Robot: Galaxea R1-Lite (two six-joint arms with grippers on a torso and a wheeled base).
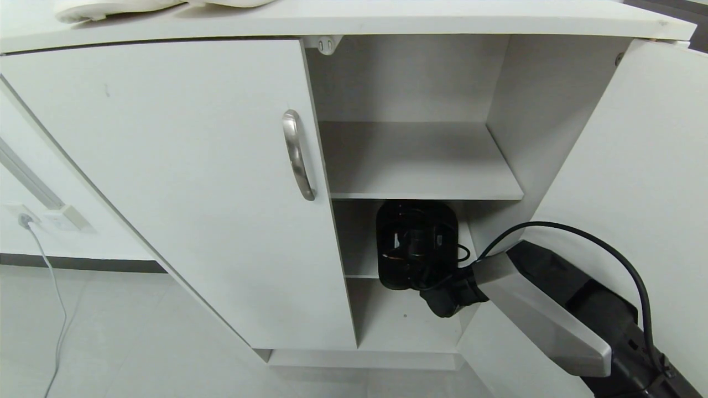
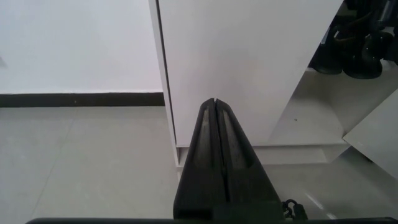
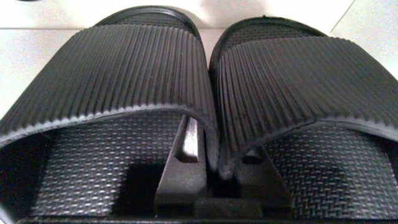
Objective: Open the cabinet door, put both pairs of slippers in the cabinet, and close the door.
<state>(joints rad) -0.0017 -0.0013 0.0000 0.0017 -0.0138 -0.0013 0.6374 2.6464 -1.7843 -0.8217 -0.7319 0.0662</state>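
Note:
A pair of black ribbed slippers [image 3: 130, 74] lies side by side with my right gripper [image 3: 221, 155] shut on their inner edges, pinching the two together. In the head view the slippers [image 1: 417, 232] are inside the white cabinet [image 1: 420, 160], under its upper shelf, with the right gripper [image 1: 428, 273] in front of them. The right cabinet door [image 1: 636, 166] stands open. My left gripper [image 2: 214, 102] is shut and holds nothing, low over the floor before the closed left door [image 2: 242, 62].
The closed left door [image 1: 166, 166] carries a metal handle [image 1: 298, 155]. The upper shelf [image 1: 415, 160] is bare. White cloth [image 1: 110, 8] lies on the cabinet top. A wall socket with a cable [image 1: 25, 221] sits at the left above open tiled floor [image 1: 110, 342].

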